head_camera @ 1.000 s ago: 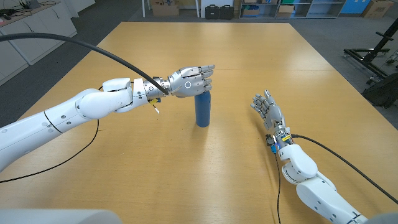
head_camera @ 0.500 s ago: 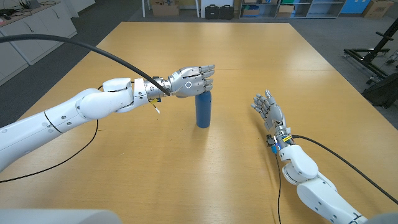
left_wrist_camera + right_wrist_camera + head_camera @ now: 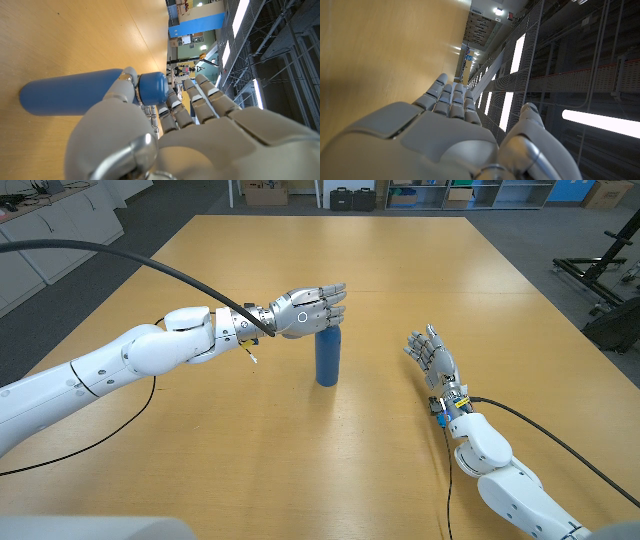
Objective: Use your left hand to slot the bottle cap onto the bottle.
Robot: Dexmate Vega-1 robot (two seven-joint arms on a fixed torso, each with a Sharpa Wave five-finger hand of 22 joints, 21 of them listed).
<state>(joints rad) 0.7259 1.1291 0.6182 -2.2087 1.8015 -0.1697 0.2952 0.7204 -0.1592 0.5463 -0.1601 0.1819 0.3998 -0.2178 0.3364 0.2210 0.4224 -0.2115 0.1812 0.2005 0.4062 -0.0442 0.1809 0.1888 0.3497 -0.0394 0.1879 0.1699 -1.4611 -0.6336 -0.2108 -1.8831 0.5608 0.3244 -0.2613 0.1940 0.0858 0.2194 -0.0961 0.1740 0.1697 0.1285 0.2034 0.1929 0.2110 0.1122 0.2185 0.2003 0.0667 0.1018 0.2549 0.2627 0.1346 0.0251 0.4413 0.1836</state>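
A blue bottle stands upright near the middle of the wooden table. My left hand is over its top and hides the mouth in the head view. In the left wrist view the blue bottle cap sits on the end of the bottle, in line with it. My left hand pinches the cap between the thumb and the fingers on its far side. To the right of the bottle my right hand stands apart from it, fingers spread and holding nothing; the right wrist view shows its palm.
A thick black cable arcs over my left arm from the left edge. A thinner cable trails from my right arm toward the table's right side. Boxes and cases stand on the floor beyond the far edge.
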